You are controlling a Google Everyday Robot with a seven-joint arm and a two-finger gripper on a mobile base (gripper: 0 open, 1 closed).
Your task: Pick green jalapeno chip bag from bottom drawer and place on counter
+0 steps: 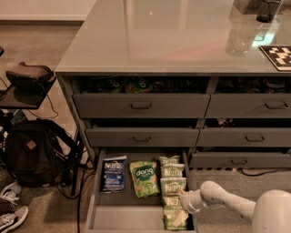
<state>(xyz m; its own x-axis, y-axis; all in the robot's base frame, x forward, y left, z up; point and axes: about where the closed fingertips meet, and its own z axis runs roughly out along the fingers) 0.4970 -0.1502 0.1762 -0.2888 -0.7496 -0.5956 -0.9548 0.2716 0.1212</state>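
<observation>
The bottom drawer (119, 215) is pulled open at the lower left of the cabinet. A column of several light-green jalapeno chip bags lies along its right side, one of them at mid-column (173, 185) and one at the front (175, 218). My gripper (184, 200) is at the end of a white arm (227, 203) that reaches in from the lower right. It sits low over the right edge of that column, against a bag near the front (171, 200). The glossy grey counter (159, 36) spans the top of the cabinet.
A dark blue Kettle bag (113, 174) and a bright green dang bag (144, 178) lie left of the column. The upper drawers (141, 105) stand ajar. A clear bottle (238, 38), a dark cup (268, 9) and a checkered tag (277, 57) sit on the counter's right. A backpack (34, 152) and shoes (11, 214) are on the floor at the left.
</observation>
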